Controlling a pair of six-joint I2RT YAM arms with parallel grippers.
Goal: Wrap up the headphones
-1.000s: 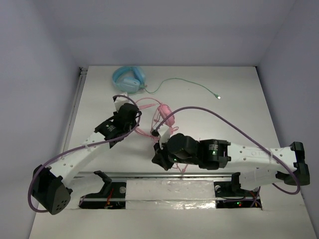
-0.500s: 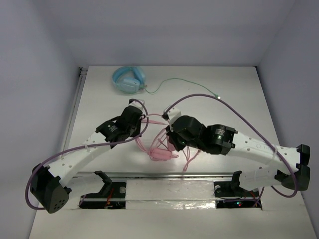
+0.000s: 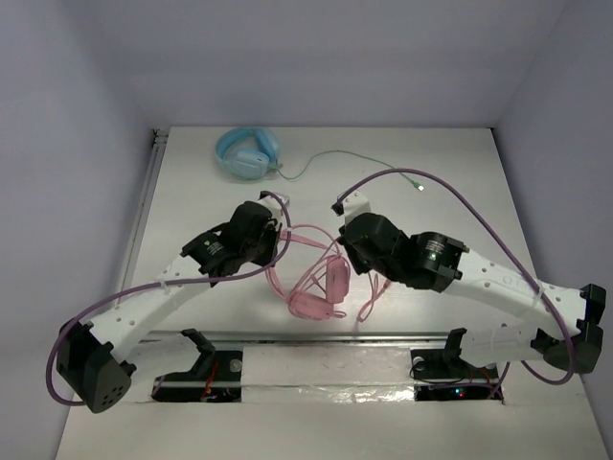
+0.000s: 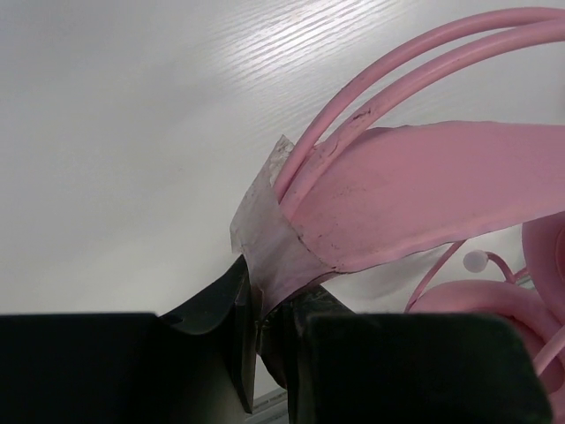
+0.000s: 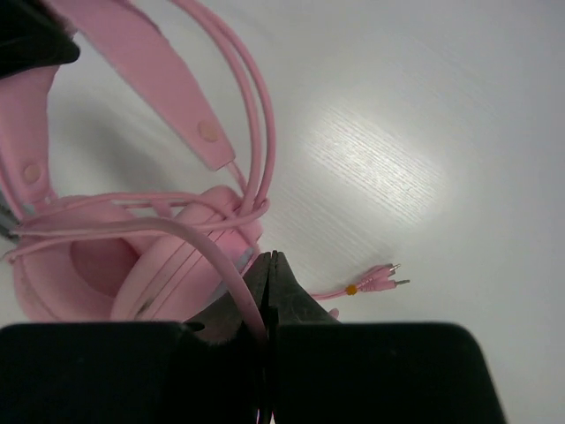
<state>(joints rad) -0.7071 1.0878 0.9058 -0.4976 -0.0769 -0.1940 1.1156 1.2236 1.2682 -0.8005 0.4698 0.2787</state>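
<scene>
Operator: Headband first. What has the left gripper (image 4: 265,305) got?

Trainer: Its jaws are clamped on the middle of the headband (image 4: 424,190), so it carries the pink headphones (image 3: 311,305) by the top of the band. The set sits nearer the arm bases than the light blue headphones (image 3: 247,153) and a little to their right. The earcups (image 5: 132,256) hang lowest, on the table (image 3: 192,192) or just above it; I cannot tell which.

Operator: And further right?

Trainer: The right gripper (image 5: 269,265) is also nearer the bases than the blue pair and further right again. It is pinched shut on the thin pink cable (image 5: 212,243). Some strands already cross the earcups and band. The plug (image 5: 384,278) lies loose on the table past the gripper.

Operator: So how do I do this turn well?

Trainer: As I judge it, use the left grip as a firm anchor. Carry the cable round the band under light tension, so the new loop lies beside the others and does not sag. Too hard a pull could twist the strap out of the left jaws. Steer wide of the blue pair's green cable (image 3: 364,158).
</scene>
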